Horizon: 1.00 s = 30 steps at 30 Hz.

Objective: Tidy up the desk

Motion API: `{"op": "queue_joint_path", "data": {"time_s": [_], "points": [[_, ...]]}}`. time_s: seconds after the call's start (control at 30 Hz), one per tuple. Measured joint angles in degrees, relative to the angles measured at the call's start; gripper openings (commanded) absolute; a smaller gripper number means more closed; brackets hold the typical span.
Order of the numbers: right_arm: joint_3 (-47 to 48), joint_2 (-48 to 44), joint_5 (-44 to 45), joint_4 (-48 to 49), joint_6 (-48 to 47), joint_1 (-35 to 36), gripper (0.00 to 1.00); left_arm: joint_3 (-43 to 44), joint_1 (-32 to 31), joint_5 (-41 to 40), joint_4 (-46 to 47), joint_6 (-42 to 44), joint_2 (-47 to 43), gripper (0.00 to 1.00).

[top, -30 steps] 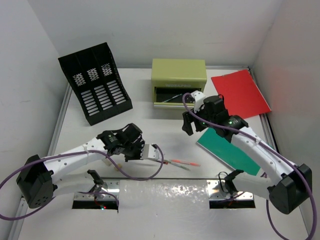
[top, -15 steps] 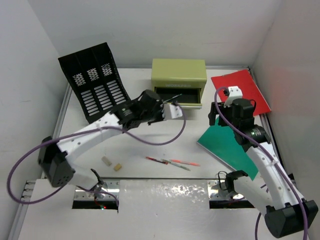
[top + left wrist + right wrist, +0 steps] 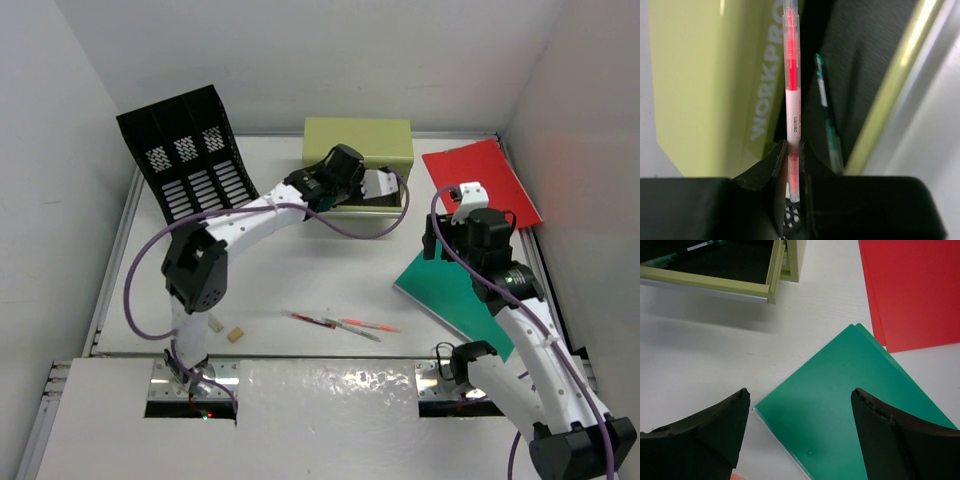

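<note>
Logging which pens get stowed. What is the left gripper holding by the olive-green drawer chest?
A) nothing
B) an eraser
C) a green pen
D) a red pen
D: the left wrist view shows the left gripper shut on a red pen over the open drawer, where a green pen lies.

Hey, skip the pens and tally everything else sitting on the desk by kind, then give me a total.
Folders: 2, a red folder and a green folder
File rack: 1
Drawer chest: 1
Small blocks: 2
Total: 6
</note>
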Motion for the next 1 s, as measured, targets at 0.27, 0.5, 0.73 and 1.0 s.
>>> {"op": "queue_joint_path", "data": {"time_s": [0.27, 0.5, 0.73, 1.0], "points": [[0.0, -0.57, -1.01, -0.9, -1.86, 0.0, 0.8, 4.31, 1.27, -2.21, 3.87, 0.66, 5.53, 0.18], [0.0, -1.22, -3.91, -1.62, -3.34, 0.0, 0.82, -1.01, 1.27, -1.99, 6.08, 1.01, 3.3, 0.61], [0.28, 1.73, -9.97, -3.3, -5.68, -0.04, 0.73, -0.37, 1.55, -1.73, 2.75, -5.07, 1.51, 0.64], [-4.94, 6.67, -23.45, -1.86, -6.86, 5.46, 0.61, -7.02, 10.03, 5.86, 0.0, -18.91, -19.37, 0.67]]}}
